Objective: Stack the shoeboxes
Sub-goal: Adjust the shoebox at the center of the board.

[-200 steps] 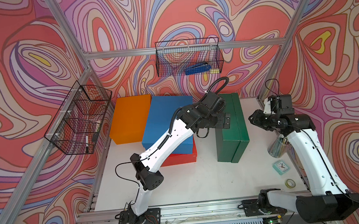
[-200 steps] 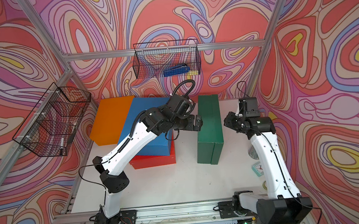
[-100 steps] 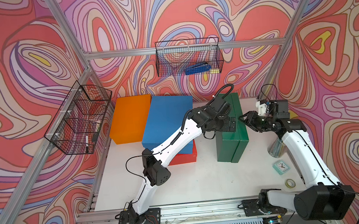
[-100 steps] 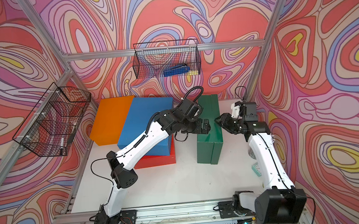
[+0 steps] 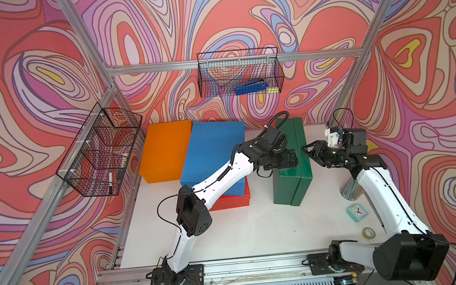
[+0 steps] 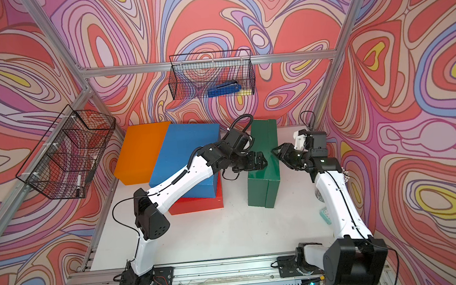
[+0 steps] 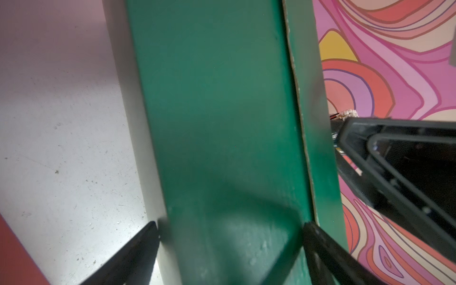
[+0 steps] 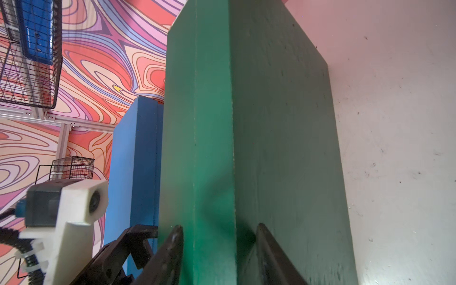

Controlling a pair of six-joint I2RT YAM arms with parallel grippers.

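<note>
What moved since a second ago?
The left gripper edged right and the right gripper edged left, onto the green box. Their jaws now straddle its top edge; whether they grip isn't clear. The green box shifted slightly left; the blue box, red box and orange box stayed put.

Orange shoebox (image 5: pixel 166 150), blue shoebox (image 5: pixel 210 150), red shoebox (image 5: pixel 234 201), dark green shoebox (image 5: pixel 296 182), swirly multicoloured walls (image 5: pixel 212 24)
</note>
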